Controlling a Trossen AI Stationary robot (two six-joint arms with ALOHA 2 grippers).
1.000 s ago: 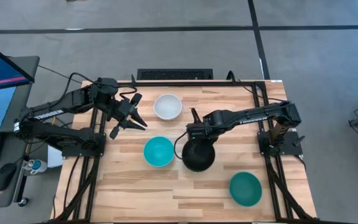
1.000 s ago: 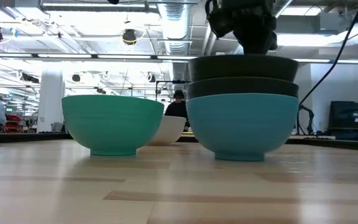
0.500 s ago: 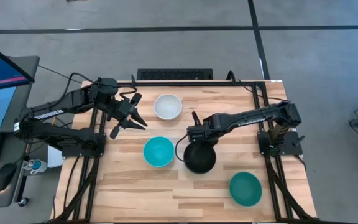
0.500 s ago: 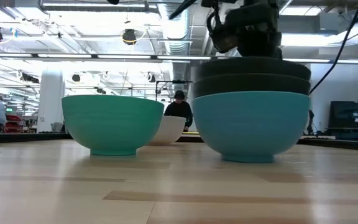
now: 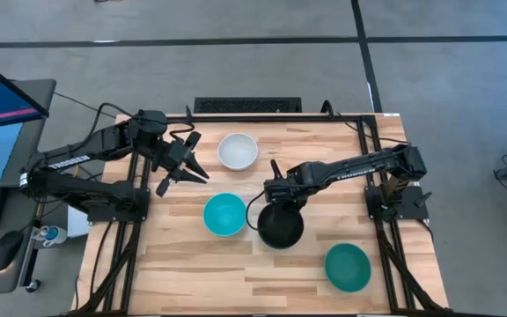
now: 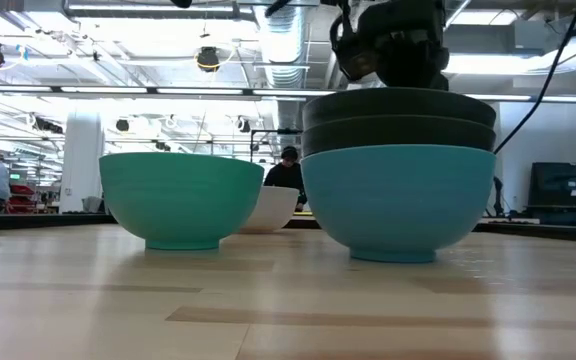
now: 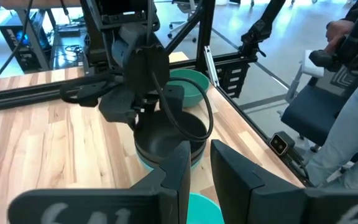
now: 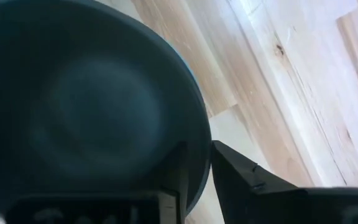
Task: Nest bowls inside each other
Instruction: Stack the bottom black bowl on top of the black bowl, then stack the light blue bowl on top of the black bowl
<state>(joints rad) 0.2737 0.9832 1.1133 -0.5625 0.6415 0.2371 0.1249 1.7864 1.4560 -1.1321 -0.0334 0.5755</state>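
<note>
Left claw: raised over the desk's left rear part, fingers spread and holding nothing, with bare wood beneath it.
White bowl: alone near the rear edge, just right of the left claw, apart from the other bowls.
Light blue bowl: on its own at mid-desk, open side up, with a thin gap between its rim and the stack to its right.
Stack: two black bowls nested in a second light blue bowl, sitting at the centre; from the low camera the three rims sit one above another.
Right claw: at the stack's rear rim, opening around the top black bowl's wall, one finger inside and one outside.
Green bowl: near the front right corner, well apart from the stack, close to the front edge.
Open room: broad bare wood across the front left and along the right rear.
</note>
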